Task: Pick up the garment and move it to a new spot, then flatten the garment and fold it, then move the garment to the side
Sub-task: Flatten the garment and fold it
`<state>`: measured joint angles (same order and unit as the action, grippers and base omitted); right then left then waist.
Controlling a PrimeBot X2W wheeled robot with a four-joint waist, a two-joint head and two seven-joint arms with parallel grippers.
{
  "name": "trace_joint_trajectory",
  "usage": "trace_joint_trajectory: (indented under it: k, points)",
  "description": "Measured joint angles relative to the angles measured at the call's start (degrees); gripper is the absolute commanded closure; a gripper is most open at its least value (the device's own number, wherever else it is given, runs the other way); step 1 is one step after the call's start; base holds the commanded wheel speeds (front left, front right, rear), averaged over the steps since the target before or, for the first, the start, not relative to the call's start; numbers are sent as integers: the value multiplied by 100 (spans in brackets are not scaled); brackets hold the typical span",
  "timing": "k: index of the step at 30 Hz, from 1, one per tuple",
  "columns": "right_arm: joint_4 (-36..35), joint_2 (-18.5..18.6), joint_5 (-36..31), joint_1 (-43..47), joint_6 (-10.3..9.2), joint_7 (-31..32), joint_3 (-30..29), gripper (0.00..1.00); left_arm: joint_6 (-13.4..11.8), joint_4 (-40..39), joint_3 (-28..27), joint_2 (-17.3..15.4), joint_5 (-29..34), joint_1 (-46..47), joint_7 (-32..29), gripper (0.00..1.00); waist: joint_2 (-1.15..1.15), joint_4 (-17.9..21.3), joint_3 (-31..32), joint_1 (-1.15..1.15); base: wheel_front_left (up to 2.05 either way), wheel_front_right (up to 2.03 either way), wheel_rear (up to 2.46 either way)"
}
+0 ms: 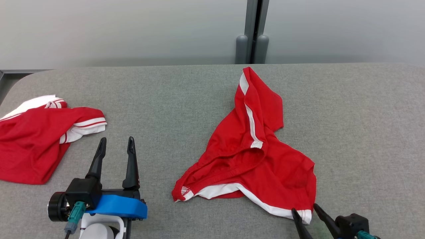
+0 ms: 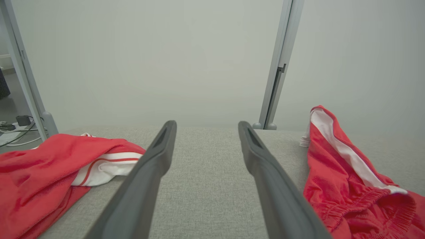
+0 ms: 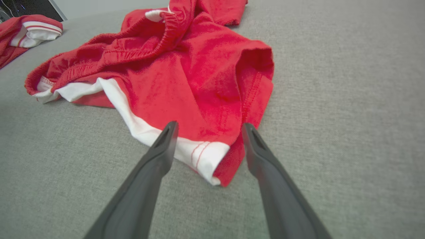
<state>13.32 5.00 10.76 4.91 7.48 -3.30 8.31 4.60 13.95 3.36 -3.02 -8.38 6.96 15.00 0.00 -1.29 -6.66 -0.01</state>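
- Garment (image 1: 255,159) lies crumpled on tabletop (image 1: 365,132).
- Right pincer (image 1: 304,207), released, straddles its near corner, seemingly to grab it.
- Left pincer (image 1: 117,138) waits released, well left.

Soft, even light lies over my bench (image 1: 186,99), bright and without glare. Shadows are faint: a thin dark edge under the near hem of the red garment (image 1: 252,156), and a dim band along the foot of the far wall (image 1: 132,33). The head view is crisp. In the wrist views my fingers (image 2: 146,172) blur close to the lens, and the door frame (image 2: 275,83) leans with wide-angle distortion.
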Motion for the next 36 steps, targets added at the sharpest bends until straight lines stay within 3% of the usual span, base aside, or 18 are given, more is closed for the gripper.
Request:
trace_joint_trajectory:
  k: [7,8,9,17,23,25,26,36]
  points:
    - [688,-56,3,-201,0,-57,131,0,0,0,1,2,30,13,0,0,0,-56,-66,0,0,0,0]
    - [747,-63,49,-261,0,-99,156,73,0,2,1,2,30,20,0,0,0,-65,-72,0,0,0,0]
    - [801,-67,90,-320,0,-138,178,100,0,4,-3,2,30,22,0,0,0,-71,-76,0,0,0,0]
    - [964,186,165,-819,1,-477,-498,100,-2,0,-31,5,32,28,0,0,0,-57,-74,1,0,0,0]
    - [1055,390,207,-847,1,-376,-1087,100,-1,7,5,5,30,30,0,0,0,-79,-45,1,0,0,0]
    - [1124,383,209,-797,1,-289,-1068,36,-1,9,21,5,27,30,0,0,0,-74,-47,1,0,0,0]
    - [1120,372,210,-797,1,-294,-1071,0,-1,9,31,7,21,30,0,0,0,-72,-49,1,0,0,0]
    - [430,131,129,-902,0,-876,-1248,0,-1,19,22,8,7,28,0,0,0,-11,3,1,0,0,0]
